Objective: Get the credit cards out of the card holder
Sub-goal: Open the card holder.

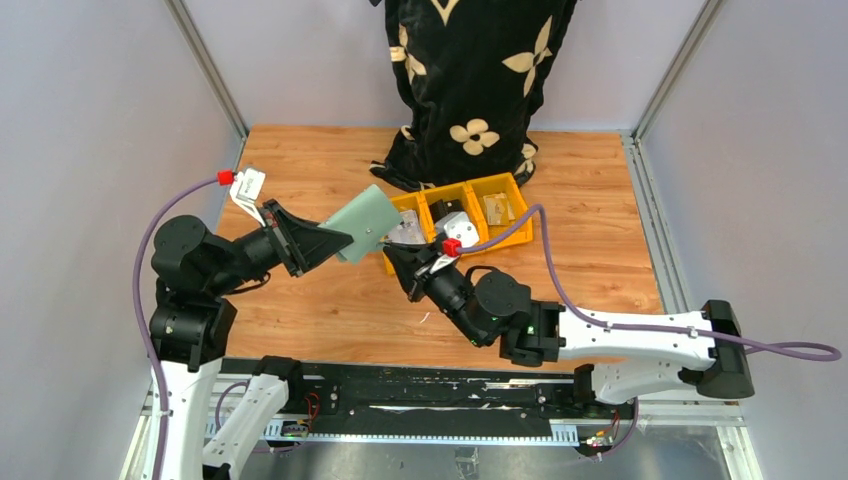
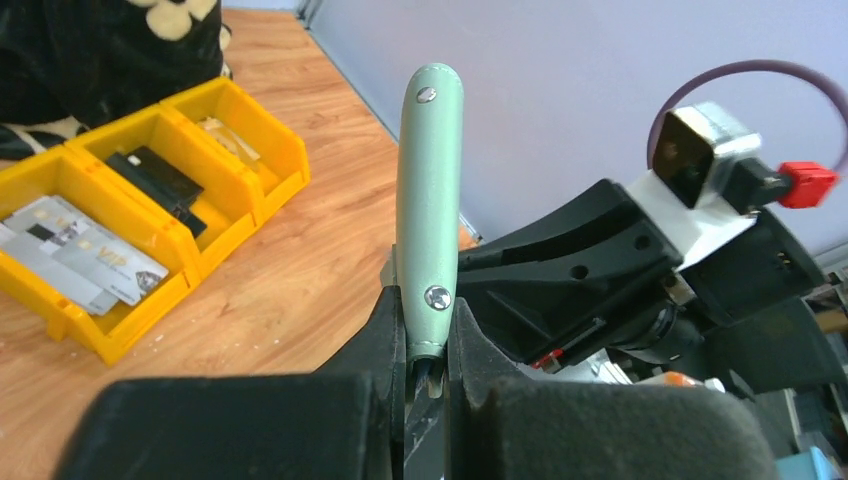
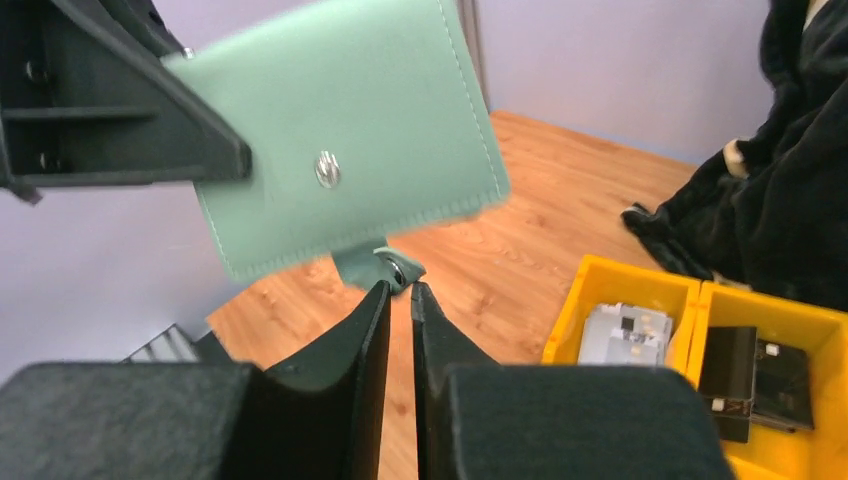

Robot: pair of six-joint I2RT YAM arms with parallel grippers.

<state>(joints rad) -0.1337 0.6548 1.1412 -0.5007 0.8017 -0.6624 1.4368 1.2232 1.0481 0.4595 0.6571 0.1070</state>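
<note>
Card holder pinched in left fingers, right fingers nearly together just below its tab

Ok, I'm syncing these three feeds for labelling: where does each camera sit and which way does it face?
Top external: above, behind the bases, looking down on the wooden table; left arm and right arm show.
Left wrist: on the left arm, facing the right arm past jaws clamped on the card holder.
Right wrist: on the right arm, facing the holder's flat side over its jaws.
Shared: both wrist views catch the yellow bins.
</note>
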